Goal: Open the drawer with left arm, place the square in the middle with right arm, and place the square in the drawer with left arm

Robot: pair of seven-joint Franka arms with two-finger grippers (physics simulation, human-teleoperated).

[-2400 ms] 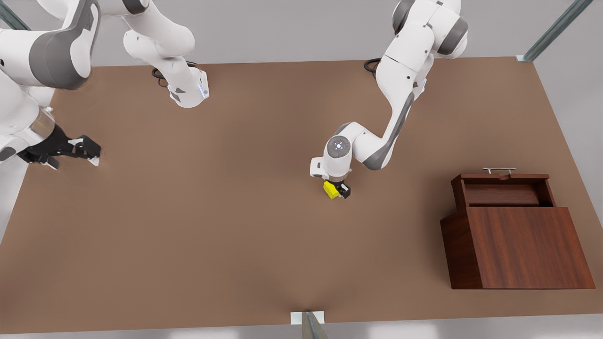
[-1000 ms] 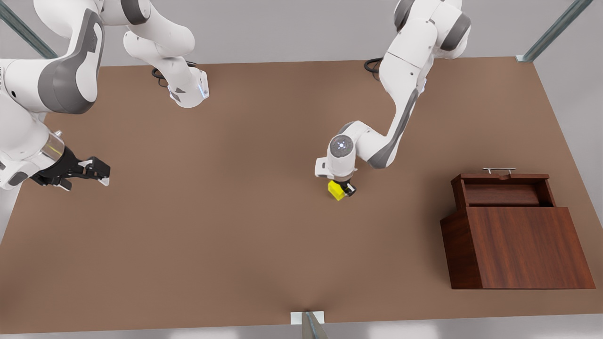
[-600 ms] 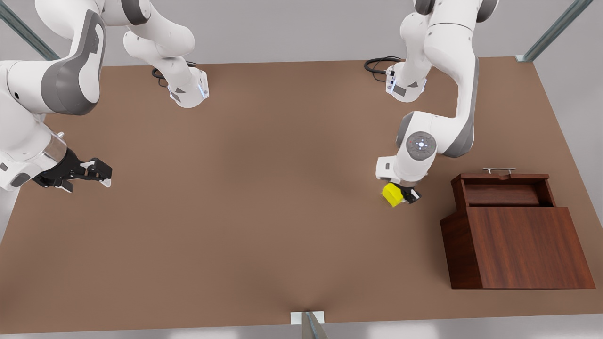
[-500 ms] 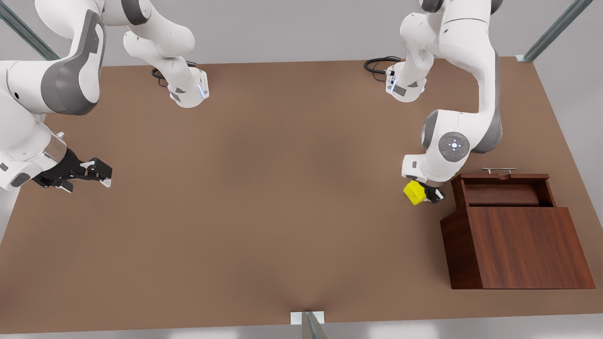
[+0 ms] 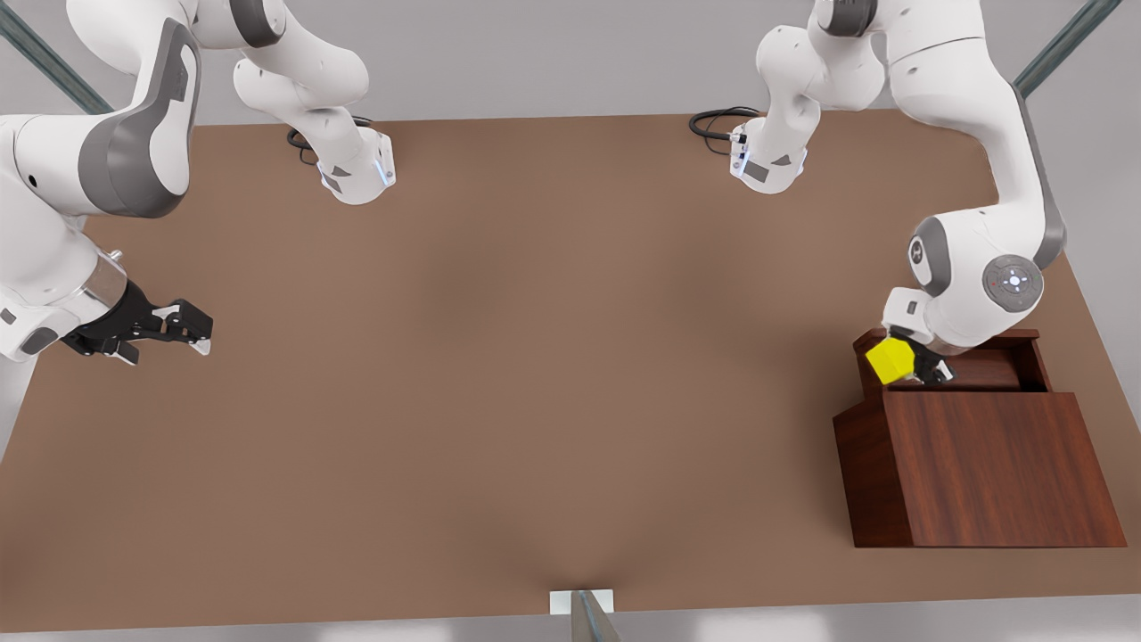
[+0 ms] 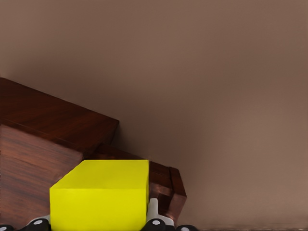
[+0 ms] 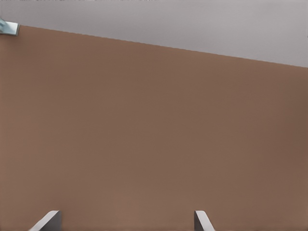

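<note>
The tabletop (image 5: 499, 374) carries a large wooden box (image 5: 985, 468) at the front view's right, from which the drawer (image 5: 998, 367) stands pulled out toward the far edge, its cavity open upward so that a load can be lowered in from above. The left arm (image 5: 972, 160) reaches from its base over this cavity. The left gripper (image 5: 911, 364) pinches the square (image 5: 890, 359), one finger on each of two opposite faces, and holds it just above the drawer's near corner at the front view's left; in the left wrist view the square (image 6: 100, 195) sits between the fingertips (image 6: 155, 222) with the drawer's rim (image 6: 166, 185) close beneath. It appears clear of the wood, though contact cannot be ruled out. Judged from this pose, the carry is nearly done and only lowering and release remain.

The square is a cube and so has no long axis; it hangs slightly tilted, one corner turned toward the camera in the front view.

The right arm (image 5: 89, 169) waits at the front view's left edge (well apart from the box), its right gripper (image 5: 183, 325) spread and empty, the two fingertips (image 7: 48, 220) apart over bare table.
</note>
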